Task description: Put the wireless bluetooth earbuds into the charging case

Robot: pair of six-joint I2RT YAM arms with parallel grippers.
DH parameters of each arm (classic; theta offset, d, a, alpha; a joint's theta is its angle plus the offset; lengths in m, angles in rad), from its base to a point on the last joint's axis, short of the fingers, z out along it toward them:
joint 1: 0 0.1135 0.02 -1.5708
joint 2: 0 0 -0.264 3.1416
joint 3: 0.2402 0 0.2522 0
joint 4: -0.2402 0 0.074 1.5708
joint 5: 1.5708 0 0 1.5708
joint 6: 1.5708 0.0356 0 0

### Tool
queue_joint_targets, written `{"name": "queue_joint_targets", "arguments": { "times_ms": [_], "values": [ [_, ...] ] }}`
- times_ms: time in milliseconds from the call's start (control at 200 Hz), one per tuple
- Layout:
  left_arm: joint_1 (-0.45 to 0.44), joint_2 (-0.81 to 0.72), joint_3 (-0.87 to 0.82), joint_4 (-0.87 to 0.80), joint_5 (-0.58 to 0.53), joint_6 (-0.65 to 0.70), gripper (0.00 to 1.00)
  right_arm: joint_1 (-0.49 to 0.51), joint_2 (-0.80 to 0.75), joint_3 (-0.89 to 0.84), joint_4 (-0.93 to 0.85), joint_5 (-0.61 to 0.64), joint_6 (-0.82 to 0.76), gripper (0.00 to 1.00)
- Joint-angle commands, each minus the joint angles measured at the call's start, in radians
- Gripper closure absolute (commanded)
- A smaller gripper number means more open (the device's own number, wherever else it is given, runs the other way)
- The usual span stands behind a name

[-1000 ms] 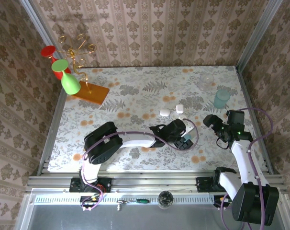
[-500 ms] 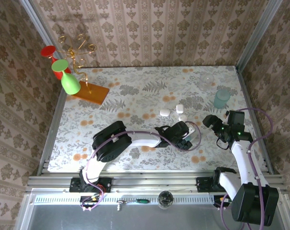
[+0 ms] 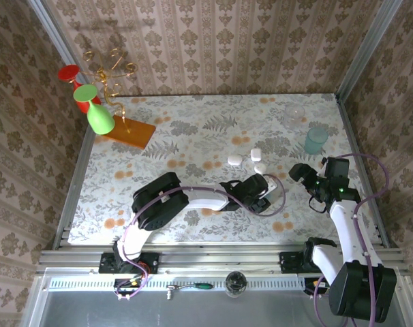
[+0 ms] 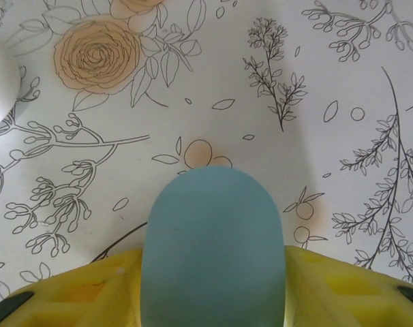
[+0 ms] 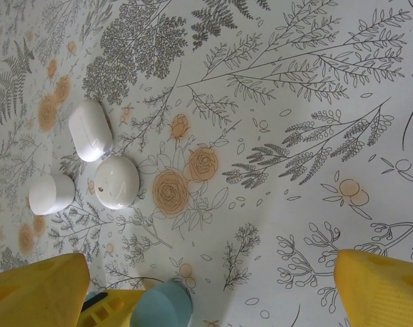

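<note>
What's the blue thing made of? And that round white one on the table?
The blue capsule looks like matte plastic, maybe slightly rubbery: it is smooth and even in colour, with no glare. The round white piece looks like glossy hard plastic, with a soft bright highlight on top.

Floral tablecloth (image 3: 193, 136). Left arm reaches right across the near half. Left gripper (image 3: 263, 195) sits low, just nearside of three small white pieces (image 3: 234, 160). Right gripper (image 3: 302, 173) is to their right, apart. Teal cup (image 3: 316, 139) and clear glass bowl (image 3: 295, 114) stand far right. Tilted green goblet (image 3: 97, 114), red goblet (image 3: 70, 73) and orange board (image 3: 130, 129) are far left.
</note>
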Motion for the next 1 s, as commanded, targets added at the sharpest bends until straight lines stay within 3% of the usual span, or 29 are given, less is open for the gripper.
{"name": "queue_joint_targets", "arguments": {
  "times_ms": [0, 230, 390, 500, 660, 995],
  "values": [
    [-0.005, -0.087, -0.080, 0.087, 0.040, 0.068, 0.49, -0.006, -0.028, -0.005, 0.003, -0.037, -0.022, 0.06],
    [0.004, -0.259, -0.259, 0.199, 0.007, 0.165, 0.54, -0.006, -0.098, -0.009, -0.013, -0.063, -0.003, 0.06],
    [0.065, -0.394, -0.376, 0.220, 0.092, 0.201, 0.53, -0.006, -0.118, -0.005, -0.023, -0.154, 0.007, 0.07],
    [0.096, -0.420, -0.402, 0.230, 0.158, 0.250, 0.40, -0.007, -0.118, -0.001, -0.049, -0.150, -0.015, 0.07],
    [0.099, -0.356, -0.354, 0.253, 0.168, 0.282, 0.25, -0.007, -0.121, -0.009, -0.048, -0.123, 0.003, 0.07],
    [0.039, -0.138, -0.225, 0.377, 0.093, 0.160, 0.11, -0.038, -0.155, -0.020, -0.060, -0.054, 0.024, 0.07]
  ]
}}
